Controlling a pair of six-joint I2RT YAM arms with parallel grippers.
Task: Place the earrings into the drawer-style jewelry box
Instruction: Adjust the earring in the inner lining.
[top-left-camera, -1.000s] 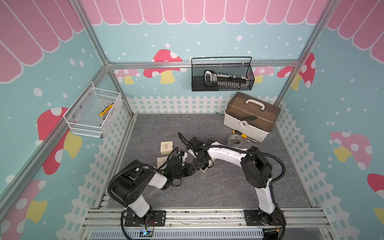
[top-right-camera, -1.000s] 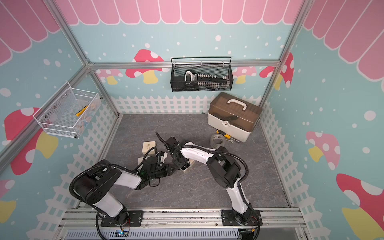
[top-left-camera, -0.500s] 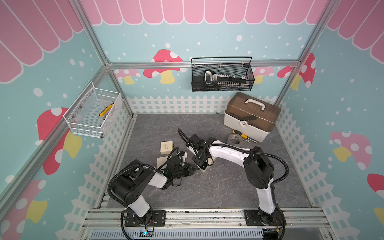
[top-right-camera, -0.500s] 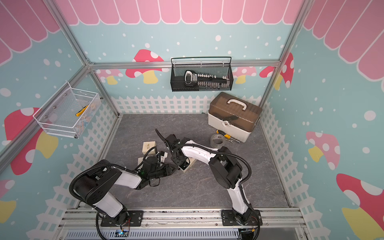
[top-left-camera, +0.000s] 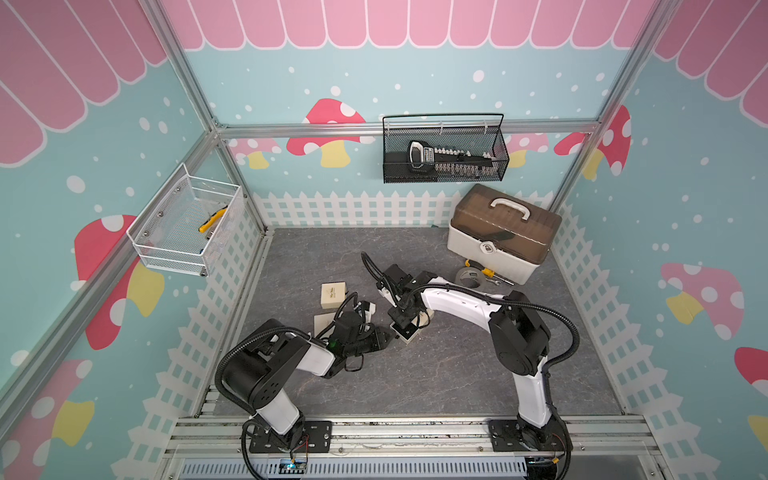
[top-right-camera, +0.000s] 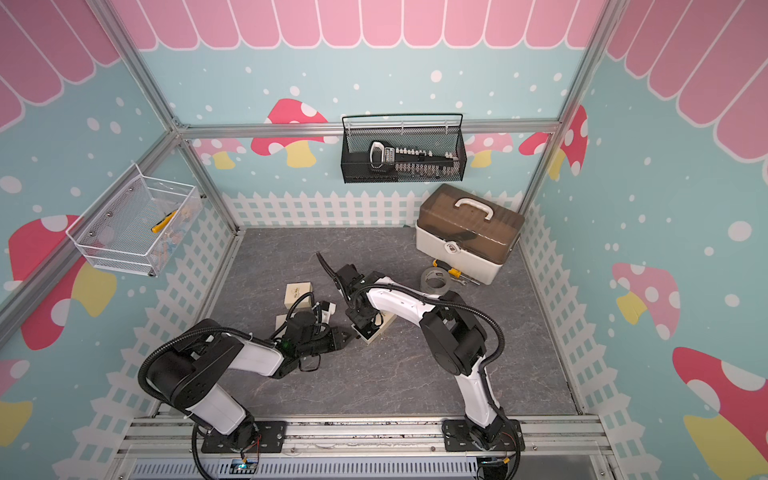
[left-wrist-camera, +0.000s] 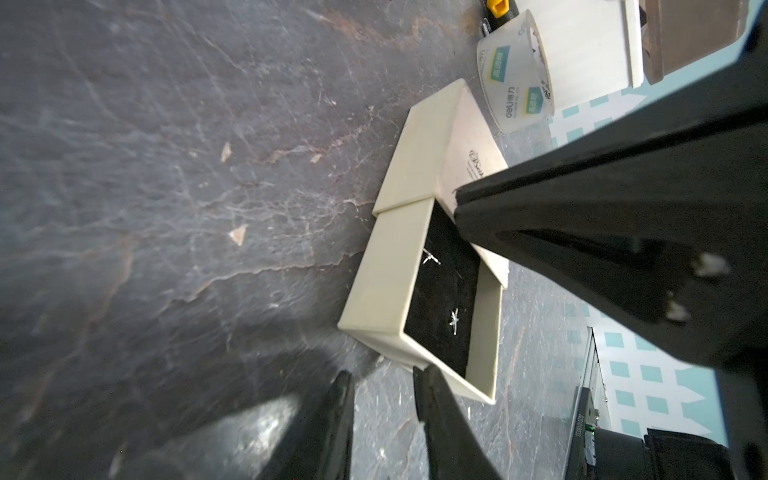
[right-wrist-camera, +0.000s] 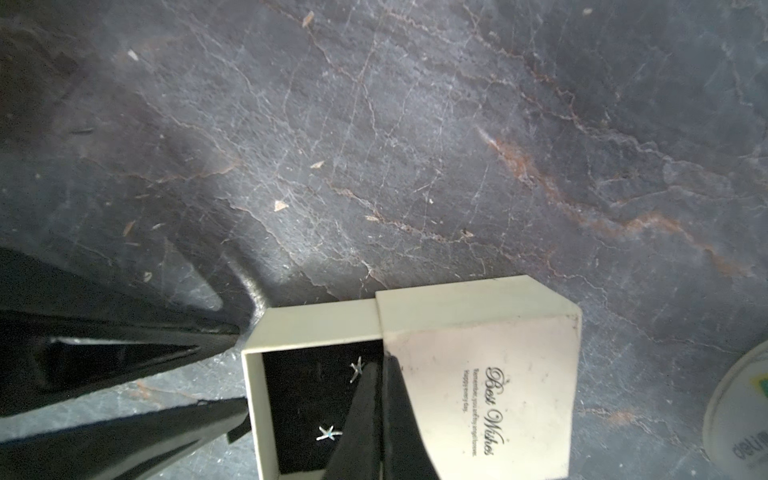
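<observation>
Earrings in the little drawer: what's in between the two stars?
Only bare black lining lies between one earring and the other, seen in both wrist views.

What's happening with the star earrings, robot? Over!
Right gripper shut, tips just above the open drawer. Left gripper slightly open at drawer's end. Both earrings on the black lining. Nothing blocking.

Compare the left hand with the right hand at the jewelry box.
The left hand is open; the right hand is shut. The left hand sits outside the drawer, at its end wall; the right hand's tips are over its black lining, beside one earring. Both are black and tapered; neither visibly holds an earring.
</observation>
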